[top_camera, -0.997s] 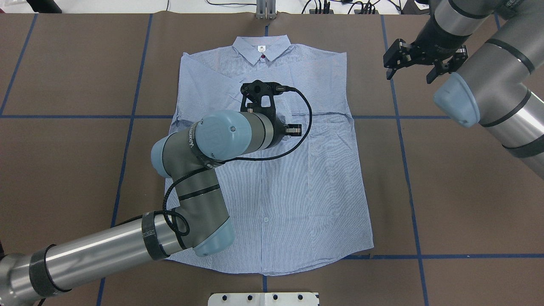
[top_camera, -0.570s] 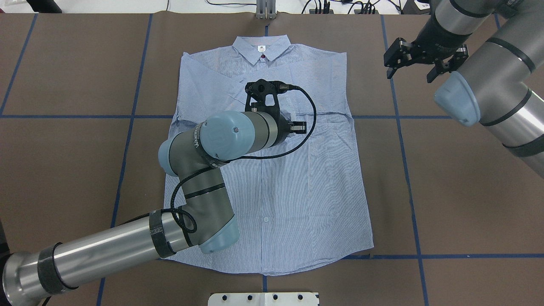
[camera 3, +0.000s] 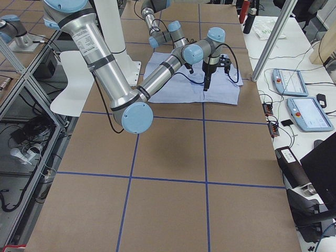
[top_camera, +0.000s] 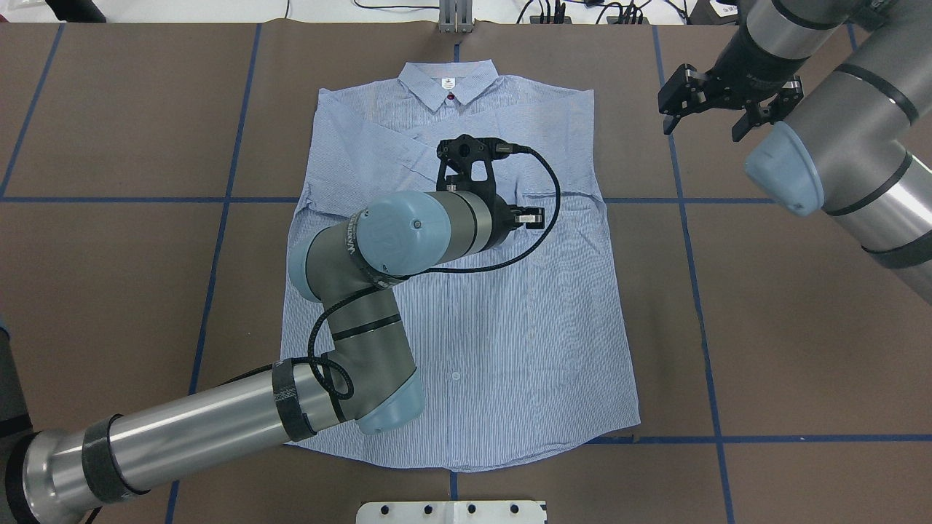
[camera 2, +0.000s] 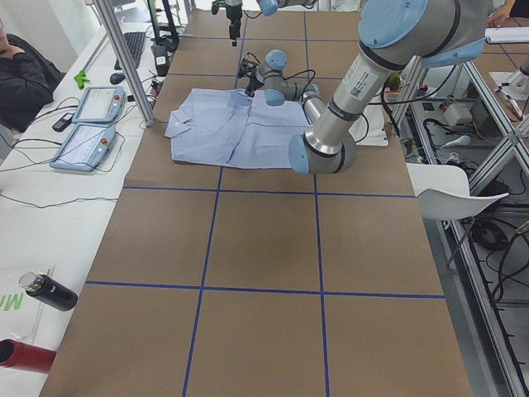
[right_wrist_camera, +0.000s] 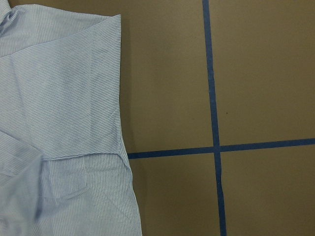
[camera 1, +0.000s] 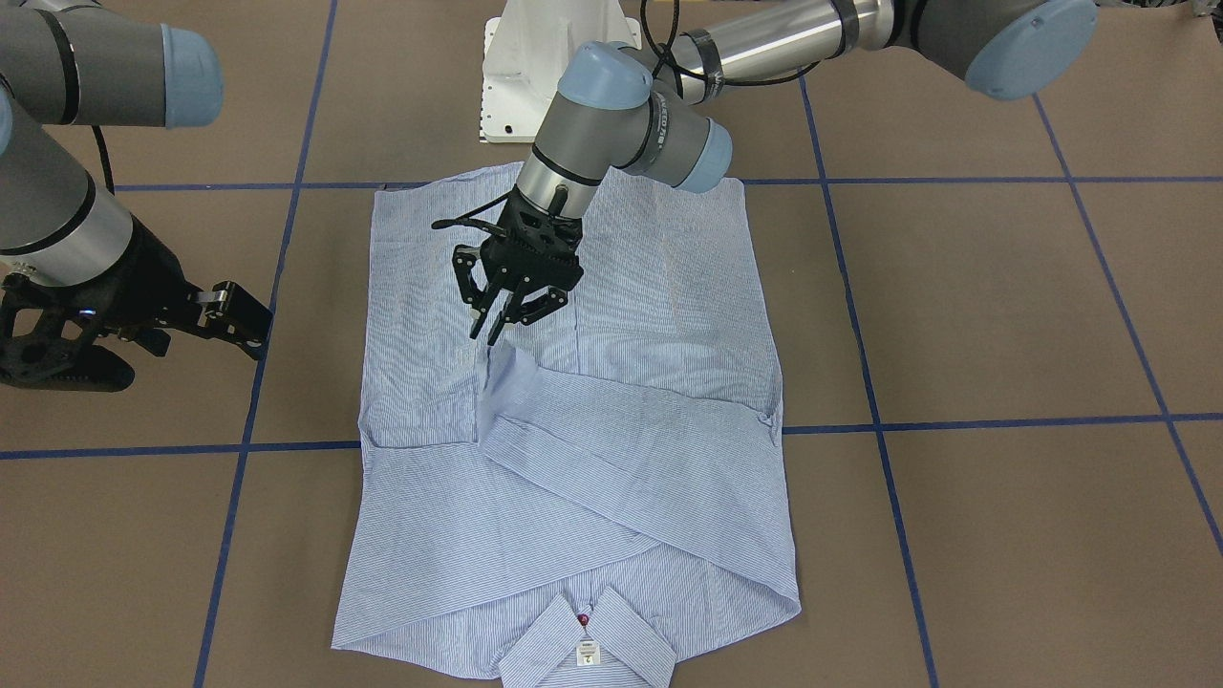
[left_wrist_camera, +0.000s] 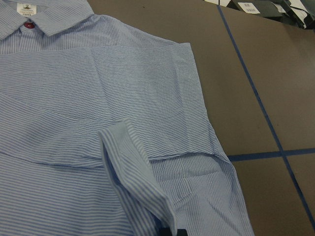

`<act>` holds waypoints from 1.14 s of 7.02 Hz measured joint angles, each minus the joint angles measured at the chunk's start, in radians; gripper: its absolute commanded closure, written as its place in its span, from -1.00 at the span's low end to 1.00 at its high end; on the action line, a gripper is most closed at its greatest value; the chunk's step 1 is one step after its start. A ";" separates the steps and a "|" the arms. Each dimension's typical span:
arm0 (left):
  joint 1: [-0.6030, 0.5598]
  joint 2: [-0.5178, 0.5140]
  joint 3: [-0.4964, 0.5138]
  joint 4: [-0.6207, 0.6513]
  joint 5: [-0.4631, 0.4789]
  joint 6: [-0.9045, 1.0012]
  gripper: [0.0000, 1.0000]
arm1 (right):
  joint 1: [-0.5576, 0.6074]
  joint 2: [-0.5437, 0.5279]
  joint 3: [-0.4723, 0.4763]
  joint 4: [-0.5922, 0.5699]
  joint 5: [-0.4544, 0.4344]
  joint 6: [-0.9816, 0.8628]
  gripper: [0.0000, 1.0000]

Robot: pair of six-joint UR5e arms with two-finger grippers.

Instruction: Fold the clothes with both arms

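The shirt (top_camera: 510, 327) is laid flat on the table (top_camera: 801, 327), front up, with the collar (top_camera: 448, 80) at 12 o'clock and the hem at 6 in the overhead view, and both sleeves are crossed over the chest. The left gripper (camera 1: 483, 334) is poised just above the chest, its jaws drawn almost together on what appears to be the raised cuff (left_wrist_camera: 128, 167), presumably so that the sleeve can be laid inside the body's outline. The right gripper (top_camera: 700, 127) is held spread wide and empty over bare table at about 2 o'clock of the shirt, judged to be parked clear of the cloth.
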 measured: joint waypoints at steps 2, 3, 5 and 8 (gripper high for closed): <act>0.000 0.005 0.002 -0.039 0.001 0.001 -0.99 | 0.000 -0.001 0.000 0.000 0.001 0.000 -0.99; 0.000 0.007 0.000 -0.045 0.000 0.002 -0.99 | 0.000 0.000 0.001 0.000 0.001 0.000 -0.99; -0.030 0.009 -0.002 -0.049 -0.001 -0.001 -0.96 | 0.000 0.001 0.004 0.001 0.002 0.000 -0.99; -0.137 0.008 0.078 -0.091 -0.002 -0.001 1.00 | -0.001 0.004 0.006 0.002 0.001 0.000 -0.99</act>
